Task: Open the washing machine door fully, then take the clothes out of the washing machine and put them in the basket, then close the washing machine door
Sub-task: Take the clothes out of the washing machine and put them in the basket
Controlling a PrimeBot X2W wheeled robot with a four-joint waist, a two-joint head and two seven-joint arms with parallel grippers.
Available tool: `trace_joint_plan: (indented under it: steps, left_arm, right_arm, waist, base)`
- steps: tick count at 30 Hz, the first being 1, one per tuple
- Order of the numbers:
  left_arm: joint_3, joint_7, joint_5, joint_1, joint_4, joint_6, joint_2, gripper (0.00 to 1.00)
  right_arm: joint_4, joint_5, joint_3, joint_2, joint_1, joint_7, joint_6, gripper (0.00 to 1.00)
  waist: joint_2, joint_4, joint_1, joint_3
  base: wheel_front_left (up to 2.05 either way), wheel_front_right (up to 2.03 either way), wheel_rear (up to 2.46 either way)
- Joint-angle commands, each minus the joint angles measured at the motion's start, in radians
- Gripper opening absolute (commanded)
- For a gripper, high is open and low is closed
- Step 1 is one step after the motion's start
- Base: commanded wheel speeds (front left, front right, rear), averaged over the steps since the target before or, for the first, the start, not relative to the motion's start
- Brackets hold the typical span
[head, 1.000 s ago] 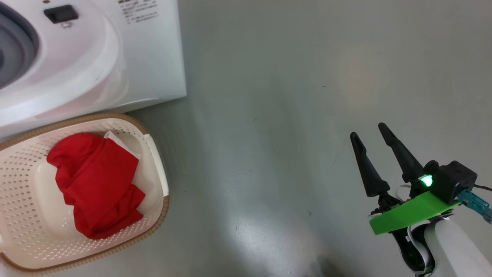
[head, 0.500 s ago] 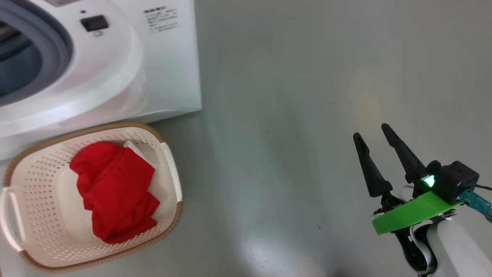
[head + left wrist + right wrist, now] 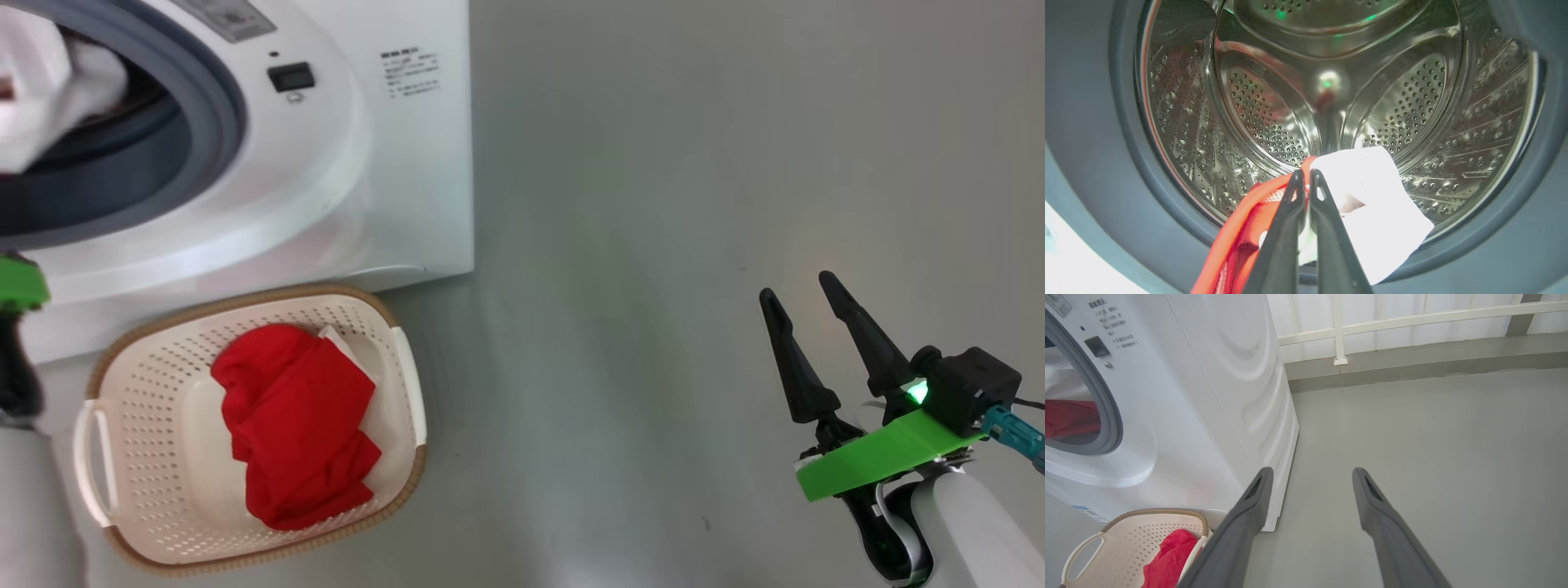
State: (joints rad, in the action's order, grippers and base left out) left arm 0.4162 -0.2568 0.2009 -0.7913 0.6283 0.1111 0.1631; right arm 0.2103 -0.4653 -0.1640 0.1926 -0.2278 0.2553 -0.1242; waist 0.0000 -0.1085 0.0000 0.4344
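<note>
Left gripper (image 3: pixel 1306 174) pinched shut on a red-and-white garment (image 3: pixel 1372 192) at the washing machine (image 3: pixel 392 163) mouth.
Right gripper (image 3: pixel 797 287) gapes empty over the floor (image 3: pixel 653 204), far right; another red garment (image 3: pixel 294 425) lies in the basket (image 3: pixel 245 298) near the machine.

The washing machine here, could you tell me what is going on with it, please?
The robot is unloading the washing machine. Its left gripper is shut on a red and white garment at the mouth of the drum. Another red garment lies in the basket on the floor before the machine. The right gripper hangs open over the floor, holding nothing.
</note>
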Motion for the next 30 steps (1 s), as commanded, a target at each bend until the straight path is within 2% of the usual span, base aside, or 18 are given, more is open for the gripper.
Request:
trace_joint_plan:
  steps: [1, 6, 10, 19, 30]
  left_arm:
    - [0.031, -0.005, 0.000, 0.040, -0.045, 0.008, 0.025, 0.00]
    - [0.052, -0.005, 0.005, 0.128, -0.124, 0.018, -0.041, 0.00]
    - [0.019, -0.005, 0.033, 0.202, -0.199, 0.019, -0.070, 0.00]
    - [-0.023, -0.005, 0.084, 0.367, -0.368, 0.019, -0.101, 0.00]
    - [-0.038, -0.005, 0.133, 0.483, -0.612, 0.019, -0.112, 0.00]
  right_arm:
    - [-0.016, -0.003, -0.008, 0.008, 0.023, 0.006, -0.007, 1.00]
    - [-0.010, -0.001, 0.003, 0.001, 0.036, 0.006, -0.007, 1.00]
    - [-0.007, -0.001, 0.016, -0.003, 0.053, 0.006, -0.007, 1.00]
    - [-0.001, 0.000, 0.031, -0.007, 0.093, 0.006, -0.007, 1.00]
    - [-0.005, -0.002, 0.030, -0.005, 0.113, 0.006, -0.007, 1.00]
  waist:
    - [0.0000, 0.021, 0.0000, -0.028]
    - [0.0000, 0.038, 0.0000, -0.063]
    - [0.0000, 0.050, 0.0000, -0.091]
    - [0.0000, 0.070, 0.0000, -0.147]
    - [0.0000, 0.076, 0.0000, -0.164]
  base:
    - [0.00, 0.00, 0.00]
    - [0.00, 0.00, 0.00]
    - [0.00, 0.00, 0.00]
    - [0.00, 0.00, 0.00]
    - [0.00, 0.00, 0.00]
